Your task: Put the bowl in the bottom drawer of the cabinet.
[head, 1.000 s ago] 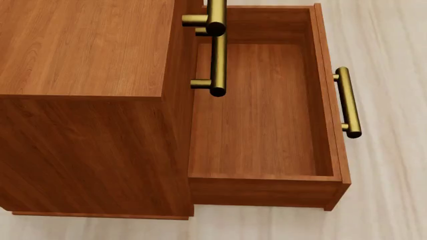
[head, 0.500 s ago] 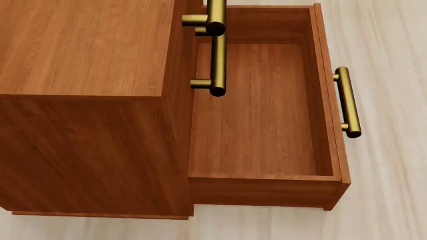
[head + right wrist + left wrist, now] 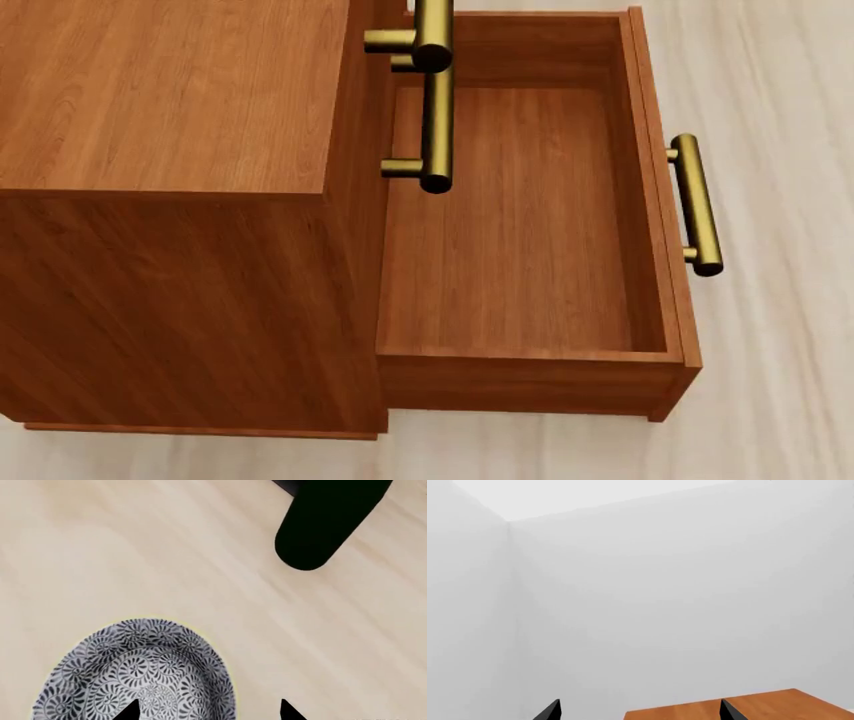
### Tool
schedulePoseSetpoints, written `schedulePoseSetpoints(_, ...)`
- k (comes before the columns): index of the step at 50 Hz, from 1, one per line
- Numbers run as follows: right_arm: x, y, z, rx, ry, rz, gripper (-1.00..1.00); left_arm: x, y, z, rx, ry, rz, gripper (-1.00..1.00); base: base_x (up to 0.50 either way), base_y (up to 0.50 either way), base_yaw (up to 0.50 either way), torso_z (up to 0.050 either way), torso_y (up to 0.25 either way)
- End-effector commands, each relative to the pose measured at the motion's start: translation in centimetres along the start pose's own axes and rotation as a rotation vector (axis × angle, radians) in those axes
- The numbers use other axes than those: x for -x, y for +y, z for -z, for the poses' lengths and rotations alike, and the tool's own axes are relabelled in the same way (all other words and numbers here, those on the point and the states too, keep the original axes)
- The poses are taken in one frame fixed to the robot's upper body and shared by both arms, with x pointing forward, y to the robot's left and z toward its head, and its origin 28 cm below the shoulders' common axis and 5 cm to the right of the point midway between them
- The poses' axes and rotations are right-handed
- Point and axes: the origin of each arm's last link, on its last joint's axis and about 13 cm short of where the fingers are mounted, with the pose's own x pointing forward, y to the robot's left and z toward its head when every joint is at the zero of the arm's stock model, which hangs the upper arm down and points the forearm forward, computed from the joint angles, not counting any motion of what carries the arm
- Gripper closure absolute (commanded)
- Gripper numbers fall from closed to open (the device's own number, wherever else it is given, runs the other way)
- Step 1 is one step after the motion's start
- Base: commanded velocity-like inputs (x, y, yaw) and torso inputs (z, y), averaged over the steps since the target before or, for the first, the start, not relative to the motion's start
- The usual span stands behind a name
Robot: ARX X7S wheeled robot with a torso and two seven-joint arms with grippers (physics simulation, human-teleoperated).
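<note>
The head view looks down on a reddish-brown wooden cabinet [image 3: 174,100] standing on a pale floor [image 3: 787,100]. Its bottom drawer [image 3: 521,230] is pulled fully out and empty, its brass bar handle [image 3: 695,205] facing away from the cabinet body, so the space is ready to receive something from above. Two upper brass handles [image 3: 434,100] jut out over the open drawer and would likely crowd a straight descent on that side. Neither arm appears in this view. The right wrist view looks down on a pale wooden worktop [image 3: 133,555], where the bowl [image 3: 140,675], patterned in dense dark grey and white with a thin pale rim, sits upright, so it is well apart from the drawer and not yet lifted. The right gripper [image 3: 207,711] shows only two dark fingers' tips, spread apart, one over the bowl's inside and one beyond its rim, seemingly straddling the wall; whether they touch it cannot be told. A dark rounded shape [image 3: 327,525] lies farther off on the worktop. The left gripper [image 3: 637,711] has its fingers apart, holding nothing, pointing at a blank white wall [image 3: 660,605] above a wooden edge [image 3: 740,707].
</note>
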Motion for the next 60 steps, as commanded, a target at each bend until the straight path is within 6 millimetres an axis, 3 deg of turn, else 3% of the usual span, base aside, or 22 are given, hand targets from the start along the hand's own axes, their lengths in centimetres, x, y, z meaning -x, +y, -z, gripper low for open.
schedulePoseSetpoints(1,-1.1,-0.1,0.8,-0.011,0.016,0.018,-1.00,-0.1,-0.8,2.3,0.046,0.119,0.035,-1.00,0.01,0.00,-0.01,0.000,-0.012)
schedulePoseSetpoints(29,-2.4,-0.4,1.9,-0.048,0.045,0.031,-1.00,-0.1,-0.7,2.4,0.040,0.122,0.031,-1.00,0.01,0.00,0.00,0.000,-0.006)
schedulePoseSetpoints(48,-4.6,-0.4,2.6,-0.062,0.066,0.025,-1.00,-0.1,-0.8,2.4,0.041,0.124,0.034,-1.00,0.01,0.00,0.00,0.000,-0.007)
schedulePoseSetpoints(58,-4.5,-0.6,2.8,-0.066,0.065,0.026,-1.00,-0.1,-0.7,2.5,0.039,0.125,0.032,-1.00,0.01,0.00,0.00,0.000,-0.008)
schedulePoseSetpoints(59,-4.5,-0.7,2.7,-0.063,0.064,0.031,1.00,-0.1,-0.7,2.5,0.040,0.125,0.032,-1.00,0.01,0.00,-0.01,0.000,-0.013)
schedulePoseSetpoints(60,-4.4,-0.8,2.7,-0.064,0.064,0.035,1.00,-0.1,-0.7,2.5,0.041,0.126,0.031,-1.00,0.00,0.00,0.00,0.000,-0.009)
